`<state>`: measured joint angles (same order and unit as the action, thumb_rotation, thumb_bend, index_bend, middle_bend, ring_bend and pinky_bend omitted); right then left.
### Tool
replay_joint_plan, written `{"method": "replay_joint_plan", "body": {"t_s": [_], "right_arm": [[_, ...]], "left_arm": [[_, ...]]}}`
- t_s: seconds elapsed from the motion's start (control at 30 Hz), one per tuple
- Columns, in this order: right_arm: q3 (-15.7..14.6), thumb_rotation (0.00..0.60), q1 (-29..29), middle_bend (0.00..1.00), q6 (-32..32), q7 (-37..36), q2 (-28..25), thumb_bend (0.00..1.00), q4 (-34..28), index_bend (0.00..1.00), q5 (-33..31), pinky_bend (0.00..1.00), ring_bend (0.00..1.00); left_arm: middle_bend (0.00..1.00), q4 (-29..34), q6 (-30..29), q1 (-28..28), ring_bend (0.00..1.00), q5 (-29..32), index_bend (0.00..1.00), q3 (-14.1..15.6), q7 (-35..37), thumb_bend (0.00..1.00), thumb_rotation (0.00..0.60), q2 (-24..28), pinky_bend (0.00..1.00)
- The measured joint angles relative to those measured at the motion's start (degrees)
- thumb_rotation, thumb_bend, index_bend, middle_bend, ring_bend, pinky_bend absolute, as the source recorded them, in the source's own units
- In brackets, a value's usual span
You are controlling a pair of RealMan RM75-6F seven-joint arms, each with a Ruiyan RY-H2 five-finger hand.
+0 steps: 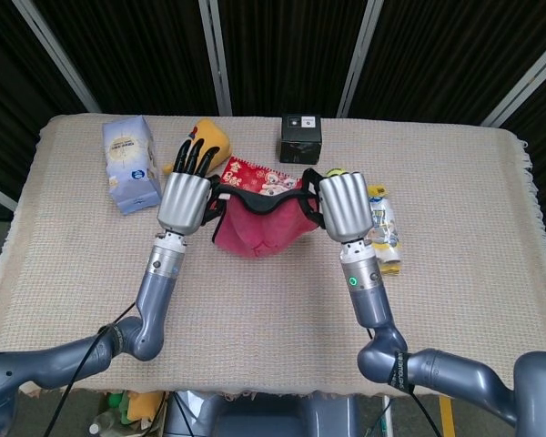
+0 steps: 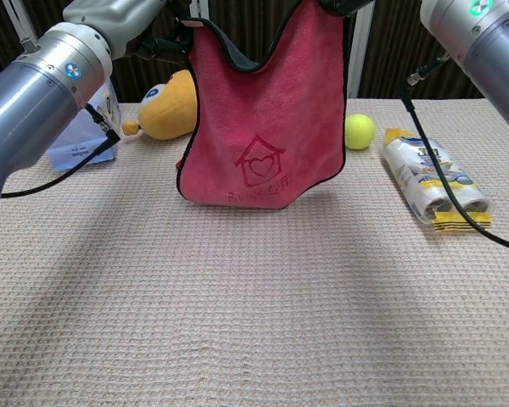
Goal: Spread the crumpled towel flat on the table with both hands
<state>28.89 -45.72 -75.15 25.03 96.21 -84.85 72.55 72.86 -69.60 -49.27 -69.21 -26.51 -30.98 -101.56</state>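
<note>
The red towel (image 1: 259, 226) with black trim and a house-and-heart print (image 2: 263, 127) hangs between my two hands. My left hand (image 1: 187, 196) grips its left top corner and my right hand (image 1: 344, 207) grips its right top corner. The top edge sags in a curve between them. In the chest view the towel's lower edge touches the table cloth (image 2: 254, 322), and both hands are mostly cut off at the top of that frame.
Behind the towel lie a yellow plush toy (image 2: 165, 106), a tissue pack (image 1: 130, 164), a red booklet (image 1: 255, 173) and a black box (image 1: 300, 138). A tennis ball (image 2: 360, 131) and a wrapped packet (image 2: 433, 182) sit to the right.
</note>
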Motion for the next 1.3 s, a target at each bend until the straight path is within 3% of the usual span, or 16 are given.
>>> {"method": "replay_joint_plan", "body": {"t_s": [0.47,0.83,1.3], "right_arm": [[1.16,0.6,-2.36,1.0,0.28,-3.57,-0.19,0.65,4.81,0.76,-1.5,1.0,1.0],[0.78,0.6,-3.92,1.0,0.46,-6.85,0.53,0.65,9.64,0.76,-1.74,1.0,1.0],[1.86,0.6,-6.66,1.0,-0.96,-11.68,1.23,0.65,13.54,0.76,-0.4,1.0,1.0]], "left_arm": [[0.14,-1.95,-0.35,-3.59,0.0,2.76,0.7,-3.04,2.54,0.63,0.6,0.31,0.0],[0.14,-5.62,-0.56,-5.34,0.0,3.68,0.71,-2.35,4.13,0.63,0.6,-0.81,0.0],[0.14,-7.29,-1.11,-8.05,0.0,4.46,0.71,-3.9,5.53,0.63,0.6,-0.24,0.0]]}}
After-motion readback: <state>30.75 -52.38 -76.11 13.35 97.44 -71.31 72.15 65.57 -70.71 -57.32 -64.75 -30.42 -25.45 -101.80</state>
